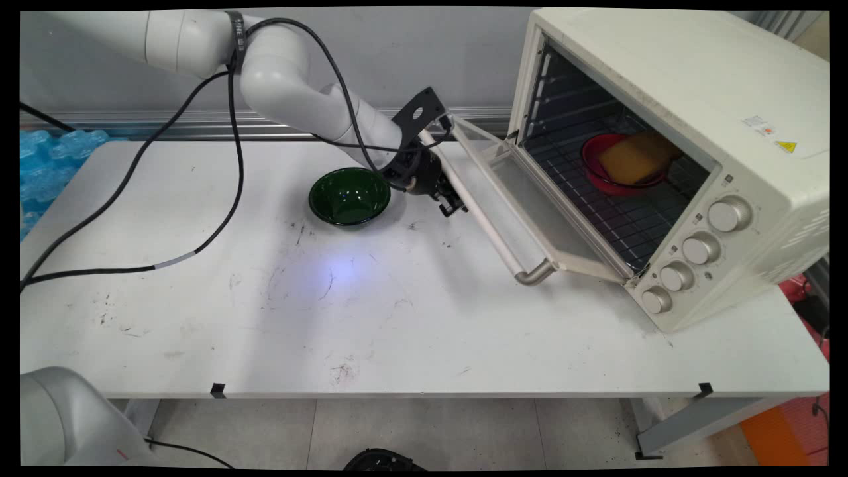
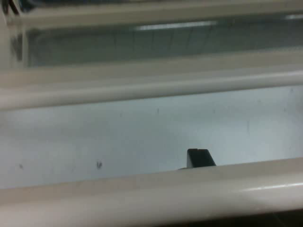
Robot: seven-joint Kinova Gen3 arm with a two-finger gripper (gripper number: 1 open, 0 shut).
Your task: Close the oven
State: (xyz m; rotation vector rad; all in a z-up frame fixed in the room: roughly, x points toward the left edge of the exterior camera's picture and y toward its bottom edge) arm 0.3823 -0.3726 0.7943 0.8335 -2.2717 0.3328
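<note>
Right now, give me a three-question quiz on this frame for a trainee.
1. True or false: the toaster oven door stands open.
2. What lies in the red bowl on the oven rack? A) a yellow sponge B) a spoon C) nothing
3. Fill in: the gripper is at the door's ____, with the green bowl beside it on the table.

Key: 1 true; 2 A, the yellow sponge; 3 handle.
</note>
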